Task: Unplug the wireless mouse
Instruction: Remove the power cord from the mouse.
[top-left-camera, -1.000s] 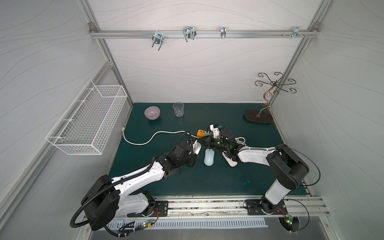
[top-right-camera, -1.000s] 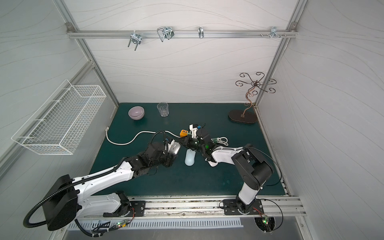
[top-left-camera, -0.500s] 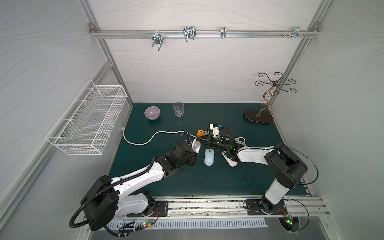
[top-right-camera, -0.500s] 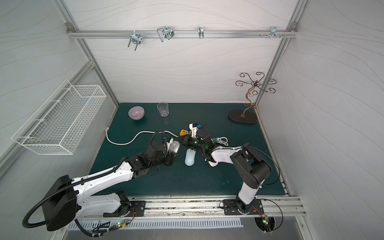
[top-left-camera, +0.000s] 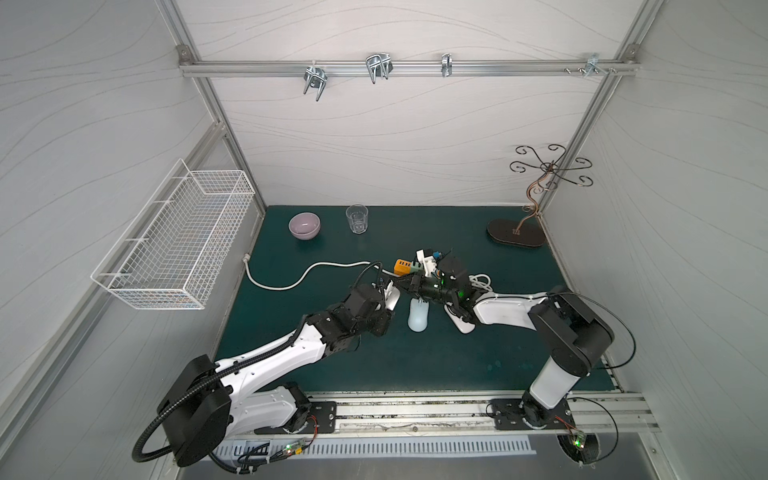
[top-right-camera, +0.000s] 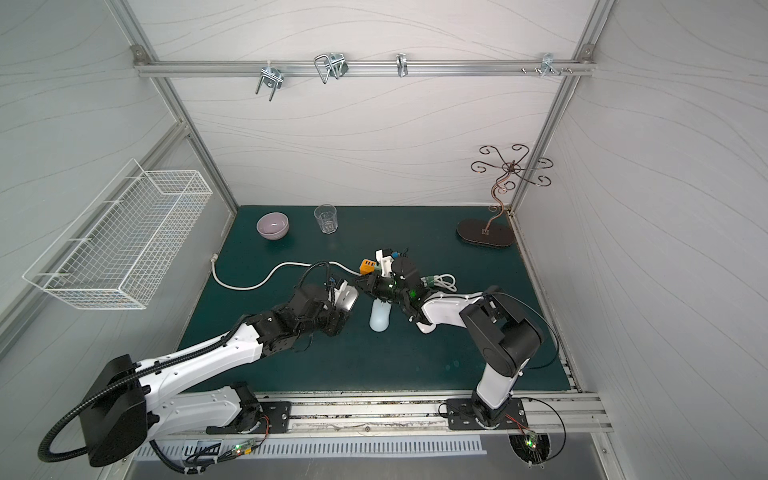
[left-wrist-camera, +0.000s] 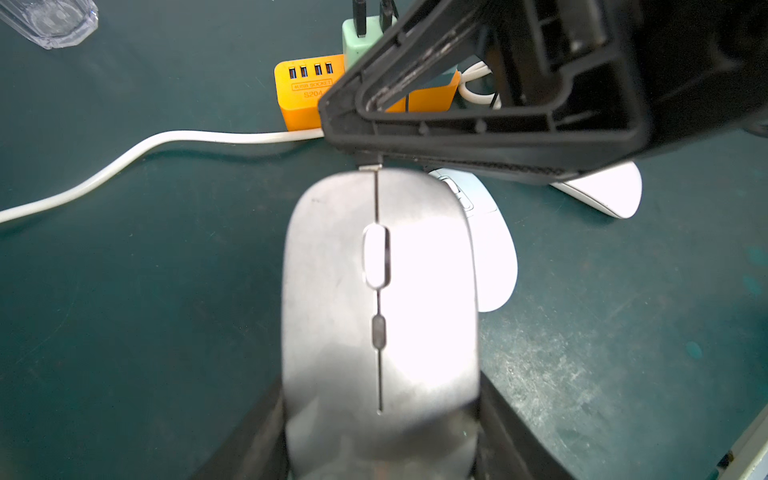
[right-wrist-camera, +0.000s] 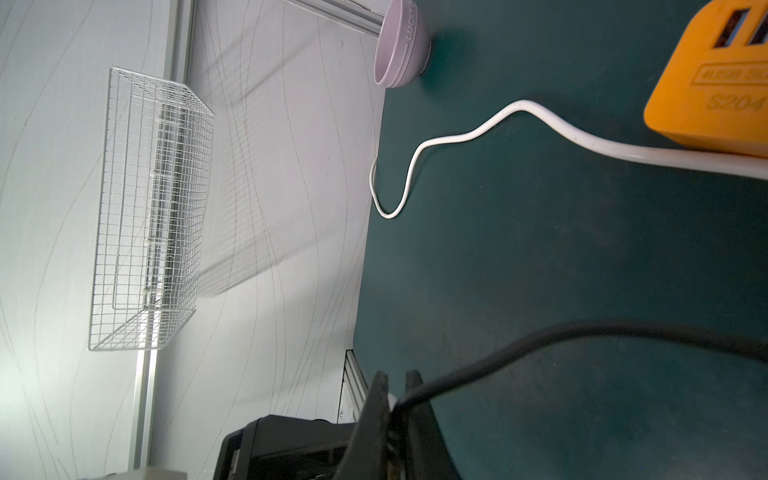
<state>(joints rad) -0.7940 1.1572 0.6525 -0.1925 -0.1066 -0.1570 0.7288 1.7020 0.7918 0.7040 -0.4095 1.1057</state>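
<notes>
Right wrist view | I see the right gripper (right-wrist-camera: 397, 380) pinched narrow on a black cable (right-wrist-camera: 582, 334) | beyond it, an orange USB hub (right-wrist-camera: 715, 83) with a white cord (right-wrist-camera: 457, 137) along its edge, both on the green mat (right-wrist-camera: 540, 270) | lilac bowl (right-wrist-camera: 401, 43) at the mat's edge by the wall (right-wrist-camera: 270, 166) | wire basket (right-wrist-camera: 149, 212) mounted on that wall

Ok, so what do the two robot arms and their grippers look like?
The left arm and right arm have glossy white shells between black joint housings. A ribbed black conduit loops off the left base; thin black wires trail round the right. The left gripper and right gripper are black moulded plastic.
</notes>
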